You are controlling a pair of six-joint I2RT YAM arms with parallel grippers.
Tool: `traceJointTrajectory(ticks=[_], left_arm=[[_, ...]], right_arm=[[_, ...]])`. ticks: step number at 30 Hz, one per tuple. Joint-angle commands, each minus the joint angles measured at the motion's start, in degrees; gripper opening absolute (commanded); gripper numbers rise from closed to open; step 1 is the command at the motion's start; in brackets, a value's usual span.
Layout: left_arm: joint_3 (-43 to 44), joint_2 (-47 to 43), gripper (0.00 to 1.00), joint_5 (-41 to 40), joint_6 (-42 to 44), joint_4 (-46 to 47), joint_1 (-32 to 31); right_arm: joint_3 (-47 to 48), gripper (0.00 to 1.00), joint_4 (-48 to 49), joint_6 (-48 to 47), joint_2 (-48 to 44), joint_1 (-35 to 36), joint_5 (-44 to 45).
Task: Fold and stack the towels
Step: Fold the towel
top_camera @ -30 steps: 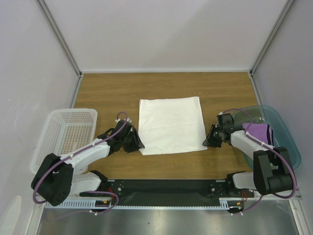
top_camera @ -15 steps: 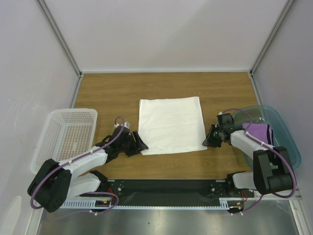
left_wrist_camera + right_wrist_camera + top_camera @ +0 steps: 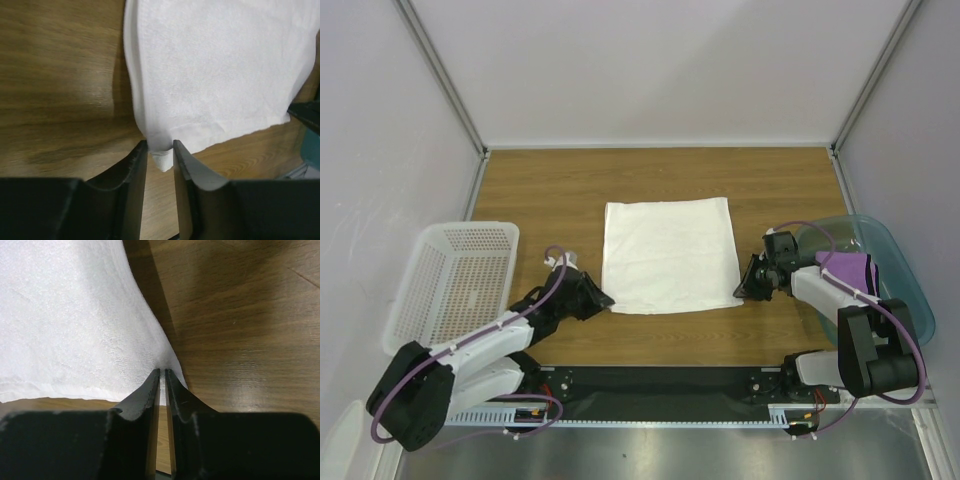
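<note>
free tabletop [image 3: 650, 175] beyond white towel [image 3: 668, 255] — basket [image 3: 440, 270] left, bin [image 3: 898, 262] right

Corners and bin contents out of sight

From above, the left gripper [image 3: 604, 297] and right gripper [image 3: 743, 290] cover the white towel's [image 3: 668, 255] near corners, and the right arm [image 3: 825, 285] hides part of the purple towel [image 3: 855, 268] and bin [image 3: 905, 275]. In the left wrist view, whether the fingers [image 3: 135, 170] press the corner is unclear. Both wrist views cut the white towel off at their edges.
</note>
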Motion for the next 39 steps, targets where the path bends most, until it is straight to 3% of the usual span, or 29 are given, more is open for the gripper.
traceJointTrajectory(ticks=[1, 5, 9, 15, 21, 35, 39], left_arm=[[4.8, -3.1, 0.30, -7.6, 1.0, -8.4, -0.4], [6.6, -7.0, 0.27, -12.1, 2.5, -15.8, -0.4], [6.9, -8.6, 0.16, -15.4, 3.8, -18.5, -0.5], [6.5, -5.0, 0.20, -13.0, 4.6, -15.7, -1.8], [3.3, -2.3, 0.36, -8.6, 4.6, -6.5, -1.9], [3.5, 2.5, 0.37, -7.4, 3.5, -4.5, -1.9], [3.7, 2.5, 0.28, -6.7, 3.4, -3.6, -1.9]], right_arm=[[-1.7, 0.14, -1.8, -1.3, 0.8, 0.6, 1.7], [-2.2, 0.14, -1.4, -1.0, 0.8, 0.7, 1.7], [-2.6, 0.14, -1.2, -0.8, 0.8, 0.7, 1.6], [-2.3, 0.15, -1.5, -0.7, 0.5, 0.9, 1.5], [-2.2, 0.15, -2.0, -0.7, 0.1, 1.0, 1.8], [-2.0, 0.14, -2.6, -0.7, -0.2, 1.0, 2.1], [-2.0, 0.14, -2.7, -0.7, -0.2, 1.0, 2.1]])
